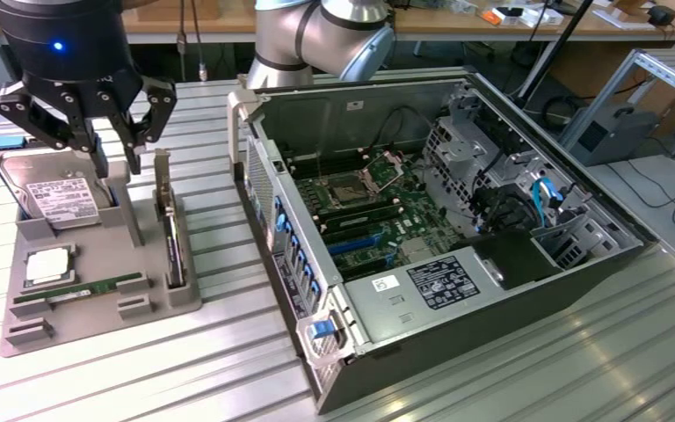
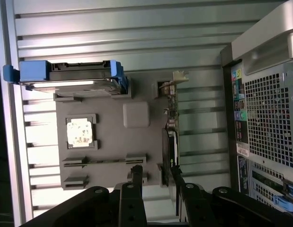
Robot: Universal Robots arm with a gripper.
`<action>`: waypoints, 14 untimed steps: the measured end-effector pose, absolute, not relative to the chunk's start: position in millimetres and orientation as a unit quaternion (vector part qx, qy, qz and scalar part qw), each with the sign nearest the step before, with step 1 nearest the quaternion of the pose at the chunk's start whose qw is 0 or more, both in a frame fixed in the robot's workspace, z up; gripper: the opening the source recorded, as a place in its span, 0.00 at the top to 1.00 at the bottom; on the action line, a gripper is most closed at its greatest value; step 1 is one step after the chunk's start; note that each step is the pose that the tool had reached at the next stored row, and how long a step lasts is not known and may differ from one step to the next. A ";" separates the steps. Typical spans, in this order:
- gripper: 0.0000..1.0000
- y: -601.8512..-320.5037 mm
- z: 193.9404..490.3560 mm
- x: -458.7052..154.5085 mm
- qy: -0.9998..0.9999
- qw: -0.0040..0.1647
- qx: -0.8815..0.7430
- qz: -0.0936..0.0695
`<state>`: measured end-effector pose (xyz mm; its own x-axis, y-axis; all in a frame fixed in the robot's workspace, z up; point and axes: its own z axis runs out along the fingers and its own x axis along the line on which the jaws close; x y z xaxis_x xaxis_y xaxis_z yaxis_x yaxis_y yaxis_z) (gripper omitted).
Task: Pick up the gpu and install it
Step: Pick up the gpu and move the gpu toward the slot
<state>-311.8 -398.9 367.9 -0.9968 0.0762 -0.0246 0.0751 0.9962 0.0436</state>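
surface: ribbed metal table (image 1: 526, 378) | room: wooden bench (image 1: 455, 25) behind | hand (image 1: 119, 163) part open, empty, over gpu (image 1: 171, 237)

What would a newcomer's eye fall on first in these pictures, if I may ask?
First comes the opened computer case on the exterior view's right, its motherboard laid bare. Next is the black pincer, open, hanging over the gray parts holder on the exterior view's left. It is just above the gpu, which stands on edge there, with a hard drive in the same holder.
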 end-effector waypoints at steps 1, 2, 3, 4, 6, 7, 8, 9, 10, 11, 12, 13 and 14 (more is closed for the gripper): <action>0.64 -398.9 367.3 -311.8 0.999 0.013 0.038 0.021; 0.64 -398.9 366.9 -311.8 0.999 0.013 0.038 0.021; 0.64 -398.9 366.5 -311.8 0.999 0.013 0.038 0.021; 0.64 -398.9 366.1 -311.8 0.999 0.013 0.038 0.021; 0.64 -398.9 365.1 -311.7 0.999 0.013 0.038 0.021; 0.64 -398.9 364.6 -311.7 0.999 0.013 0.038 0.021; 0.64 -398.9 364.1 -311.7 0.999 0.013 0.038 0.021; 0.64 -398.9 363.1 -311.7 0.999 0.013 0.038 0.021; 0.64 -398.9 361.6 -311.7 0.999 0.013 0.038 0.021; 0.64 -398.9 360.5 -311.7 0.999 0.013 0.038 0.021; 0.64 -398.9 359.7 -311.7 0.999 0.013 0.038 0.021; 0.64 -398.9 359.1 -311.7 0.999 0.013 0.038 0.021; 0.64 -398.9 358.4 -311.7 0.999 0.013 0.038 0.021</action>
